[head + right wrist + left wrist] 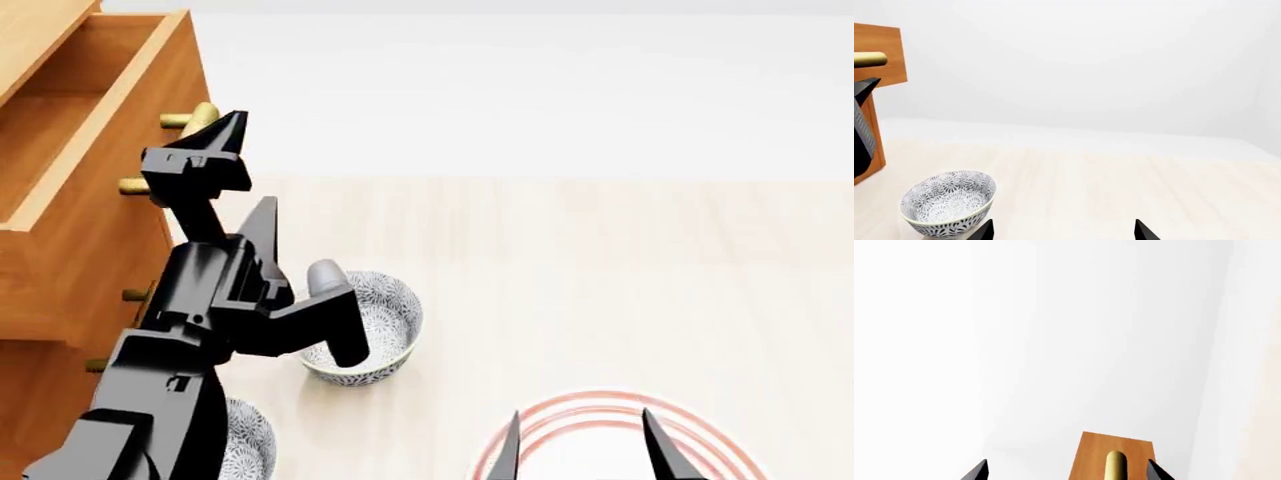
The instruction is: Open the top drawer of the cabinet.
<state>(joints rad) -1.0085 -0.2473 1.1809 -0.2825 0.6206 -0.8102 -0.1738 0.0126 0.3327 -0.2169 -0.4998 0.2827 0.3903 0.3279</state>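
Observation:
The cabinet [40,400] stands at the left of the head view. Its top drawer [80,110] is pulled out, showing the lighter wood box inside. My left gripper [247,168] is open at the drawer's brass bar handle [198,115]. In the left wrist view the handle [1115,465] lies between the wide-apart fingers of the left gripper [1067,472], nearer one finger and not clamped. My right gripper [583,450] hangs open over the floor with nothing in it, and the right wrist view also shows this right gripper [1062,232] holding nothing.
A patterned bowl [380,330] sits on the floor beside the left arm, and a second bowl [247,440] lies partly under it. A red-ringed plate [601,420] lies below the right gripper. Brass handle ends of the lower drawers [134,295] stick out.

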